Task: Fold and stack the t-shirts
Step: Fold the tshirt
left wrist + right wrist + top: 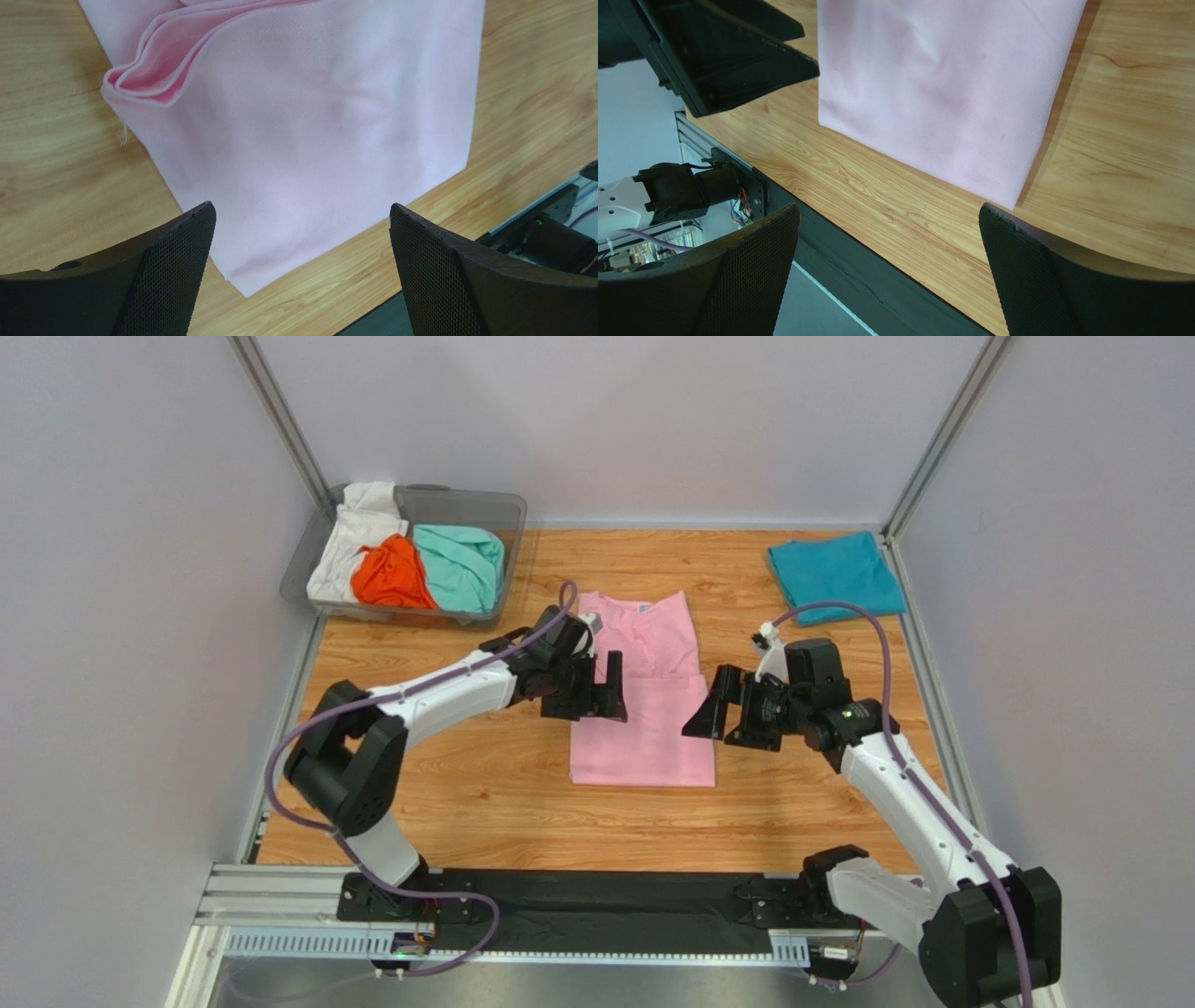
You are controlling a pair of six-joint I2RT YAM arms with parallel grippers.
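Left side first: we had a clear bin [302, 577] in the back corner of the wooden table [463, 791]; three crumpled tees sat in it, a white one [344, 546] against the left wall, an orange one [390, 574] in the middle, a mint-green one [463, 564] on the right. The left gripper [596, 693] hovered at the left edge of the pink tee [645, 735], fingers spread wide, pinching nothing. The pink tee lay folded into a long strip mid-table, collar end away from the arms. The right gripper [720, 711] hung by its right edge, also spread and empty. The folded teal tee [838, 574] lay in the far right corner, well apart.
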